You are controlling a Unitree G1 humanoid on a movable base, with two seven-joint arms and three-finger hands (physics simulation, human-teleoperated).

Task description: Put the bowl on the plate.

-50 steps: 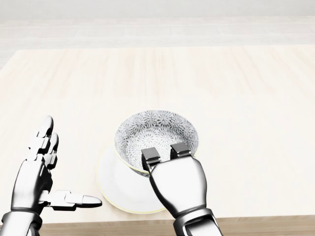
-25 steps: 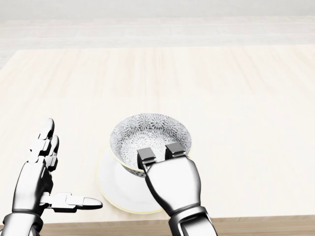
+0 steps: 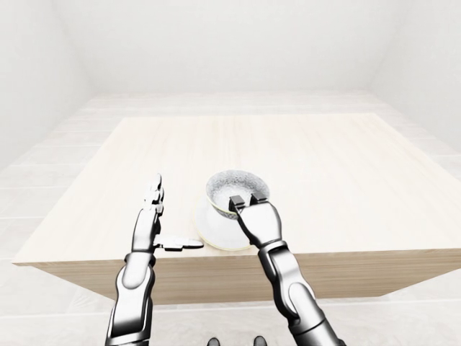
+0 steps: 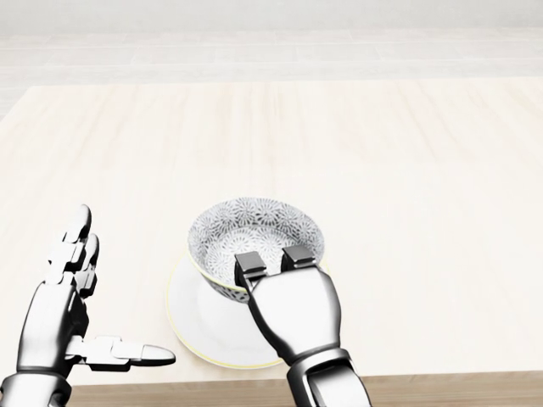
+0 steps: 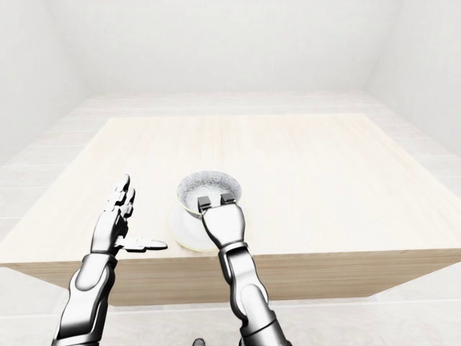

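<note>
A patterned grey-and-white bowl (image 4: 254, 233) is over the white plate (image 4: 195, 318) near the table's bottom edge in the head view. My right hand (image 4: 267, 264) is shut on the bowl's near rim, two fingers hooked inside it. Whether the bowl rests on the plate or hangs just above it I cannot tell. My left hand (image 4: 76, 297) stands open to the left of the plate, fingers up and thumb pointing toward the plate, touching nothing.
The pale wooden table (image 4: 407, 170) stretches wide above and to the right of the bowl. Its near edge (image 3: 360, 256) runs just below the plate. White floor and walls surround it.
The right hand has carried the bowl a little to the left, more squarely over the plate. The left hand has barely moved.
</note>
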